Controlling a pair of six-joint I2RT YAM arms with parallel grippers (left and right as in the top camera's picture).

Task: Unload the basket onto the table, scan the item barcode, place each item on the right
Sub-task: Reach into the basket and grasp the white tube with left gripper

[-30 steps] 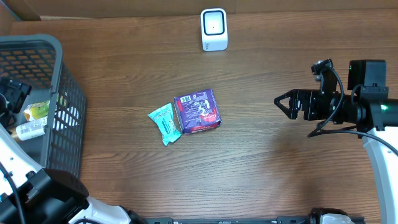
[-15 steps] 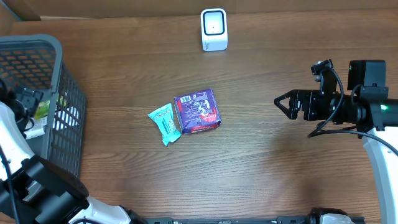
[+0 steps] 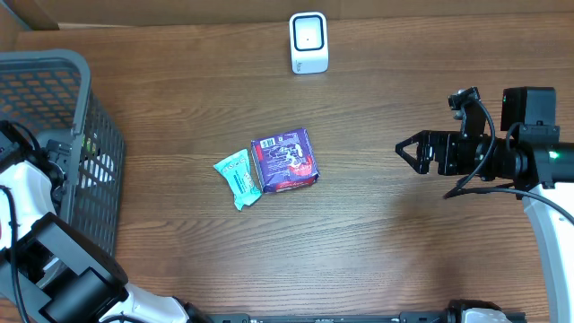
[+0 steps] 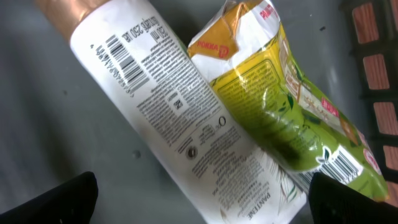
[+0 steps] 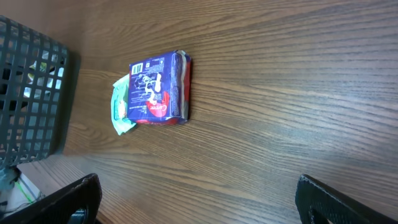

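**Left arm swings across the basket, right arm parked**

The left arm has shifted since a second ago: its white link now lies over the near part of the basket (image 3: 99,135), covering the items that showed there in the overhead view before. The right arm has not budged, and nothing on the table (image 3: 404,260) has moved either.

Down in the basket, at the table's left edge, the left gripper (image 4: 202,202) hangs with its jaws spread wide, one dark fingertip in each lower corner of the wrist view. Nothing is clamped. Right under it lies a white bottle (image 4: 180,118), slanting from upper left to lower right on the grey floor, its printed label up and a barcode near the bronze cap end. A yellow-green pouch (image 4: 280,106) lies against the bottle's right side, with its own barcode at the lower right end.

Over by the right edge, the right gripper (image 3: 408,152) hovers above bare wood, jaws apart, empty, pointing toward the middle of the table.

In the middle sit a purple packet (image 3: 285,160) and a teal packet (image 3: 237,178), touching, the teal one on the side nearer the basket. The white scanner (image 3: 308,42) stands at the far edge, well apart from both grippers.
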